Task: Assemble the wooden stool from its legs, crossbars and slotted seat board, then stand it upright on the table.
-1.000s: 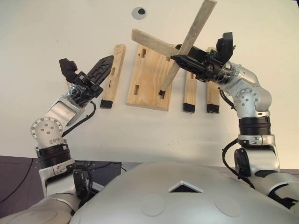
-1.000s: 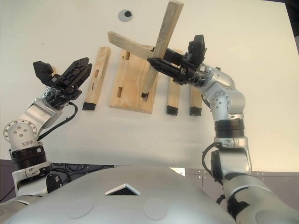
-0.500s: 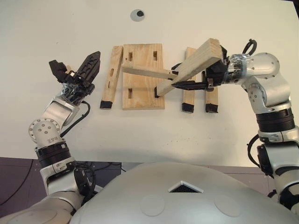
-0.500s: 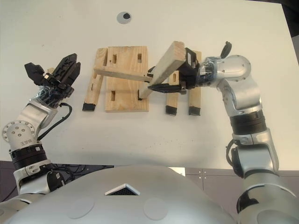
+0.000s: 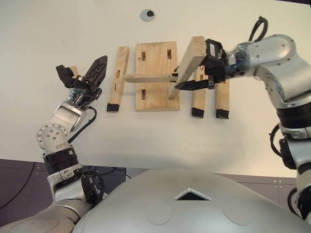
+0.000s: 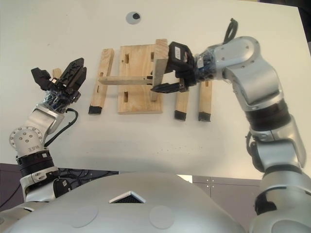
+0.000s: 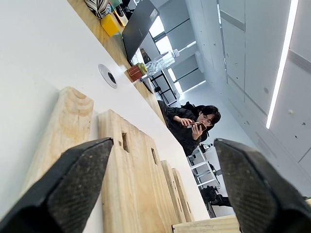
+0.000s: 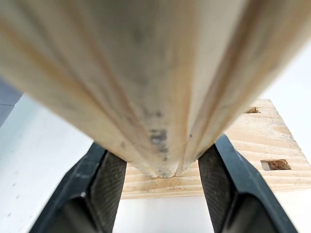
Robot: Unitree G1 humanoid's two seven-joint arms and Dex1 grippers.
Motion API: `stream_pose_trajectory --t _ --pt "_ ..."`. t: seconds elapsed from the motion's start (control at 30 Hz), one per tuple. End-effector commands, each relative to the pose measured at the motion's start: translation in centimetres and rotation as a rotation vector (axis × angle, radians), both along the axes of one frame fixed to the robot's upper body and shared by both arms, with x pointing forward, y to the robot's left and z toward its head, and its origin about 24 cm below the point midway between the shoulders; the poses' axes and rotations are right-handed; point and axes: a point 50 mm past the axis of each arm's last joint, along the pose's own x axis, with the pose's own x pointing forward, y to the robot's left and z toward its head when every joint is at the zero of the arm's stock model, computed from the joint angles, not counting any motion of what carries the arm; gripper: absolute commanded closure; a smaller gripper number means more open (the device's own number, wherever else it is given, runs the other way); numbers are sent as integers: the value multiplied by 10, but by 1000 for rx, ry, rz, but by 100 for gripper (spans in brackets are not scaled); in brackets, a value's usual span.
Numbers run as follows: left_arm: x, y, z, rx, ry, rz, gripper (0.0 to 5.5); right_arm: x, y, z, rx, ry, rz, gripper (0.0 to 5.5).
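The slotted seat board (image 5: 156, 94) lies flat on the white table. My right gripper (image 5: 187, 85) is shut on a wooden leg (image 5: 190, 56) held above the board's right edge. A crossbar (image 5: 146, 77) is fixed in that leg and points left across the board. In the right wrist view the leg (image 8: 146, 73) sits between both fingers (image 8: 102, 194), with the board (image 8: 262, 155) behind. My left gripper (image 5: 92, 75) hovers open left of a lying leg (image 5: 119, 73). The left wrist view looks between its fingertips (image 7: 73, 189) at this leg (image 7: 58, 131) and the board (image 7: 136, 174).
Two more legs (image 5: 198, 99) (image 5: 222, 99) lie side by side right of the board, under my right arm. A short wooden piece (image 6: 57, 74) lies partly hidden behind my left gripper. A round grommet (image 5: 147, 14) sits at the table's far side.
My right arm has swung the leg with its crossbar from a steep tilt to a lower hold, the crossbar now level and pointing left. The left gripper has stayed open beside the lying leg.
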Motion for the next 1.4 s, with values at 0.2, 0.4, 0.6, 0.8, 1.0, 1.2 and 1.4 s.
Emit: stream_pose_trajectory --t 0.2,0.4,0.6,0.8,1.0,1.2,1.4 --pt "1 2 1 38 9 19 168 -4 -40 -23 -70 144 -189 271" --pt "-2 3 2 50 11 22 168 -9 -55 -24 -81 94 -328 165" --pt "-2 -1 3 60 9 14 168 -14 -35 -40 4 165 -825 165" --pt "1 -1 3 61 10 8 168 -24 -21 -60 -81 255 -1014 165" --pt "2 -3 2 58 16 -1 168 -32 -19 -88 -176 287 -1092 165" --pt "2 -2 4 58 12 4 168 -31 -18 -98 -221 271 -1132 252" --pt "8 -2 17 115 -58 35 168 -14 -13 -77 -45 266 -1218 344"
